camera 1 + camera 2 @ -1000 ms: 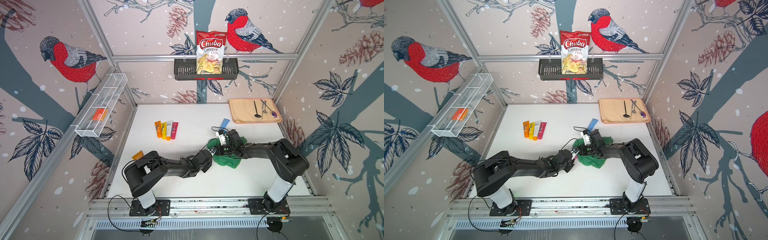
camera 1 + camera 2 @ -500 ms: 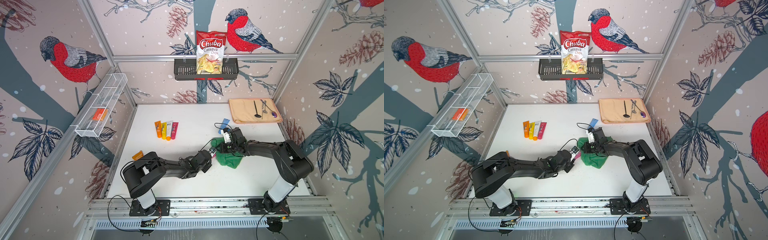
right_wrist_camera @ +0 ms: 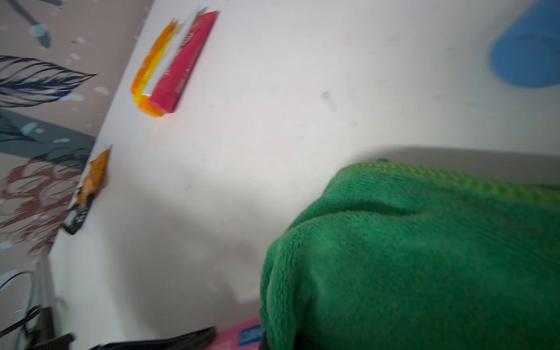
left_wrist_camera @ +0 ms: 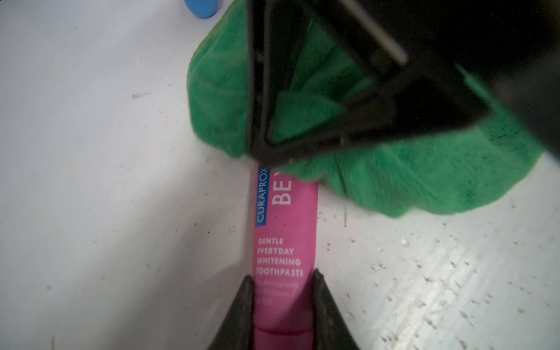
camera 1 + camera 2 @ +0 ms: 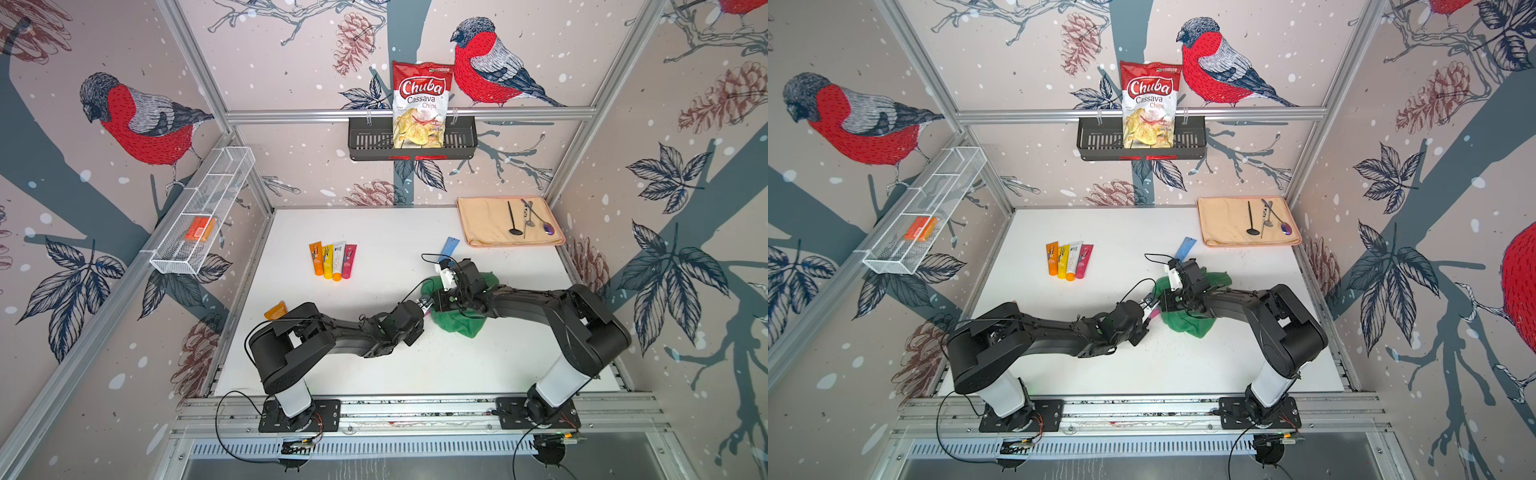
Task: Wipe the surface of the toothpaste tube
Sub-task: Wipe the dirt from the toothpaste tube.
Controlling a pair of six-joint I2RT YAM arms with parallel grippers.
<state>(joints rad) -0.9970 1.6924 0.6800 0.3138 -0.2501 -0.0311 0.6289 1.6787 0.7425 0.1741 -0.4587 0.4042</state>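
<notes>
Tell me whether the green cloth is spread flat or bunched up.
Bunched up: the green terry cloth heaps in rumpled folds over one end of the pink toothpaste tube.

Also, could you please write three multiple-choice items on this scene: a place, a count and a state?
1. Where is the red-and-white chips bag? A in the black wall basket; B on the beige mat; C in the white wire shelf.
2. How many tubes lie in the row on the white table? A two; B four; C six.
3. The left gripper is: A open; B shut on the pink toothpaste tube; C shut on a blue tube.
1 A, it stands inside the basket; 2 B, orange, yellow, white and red; 3 B, its fingers clamp the tube's sides.
</notes>
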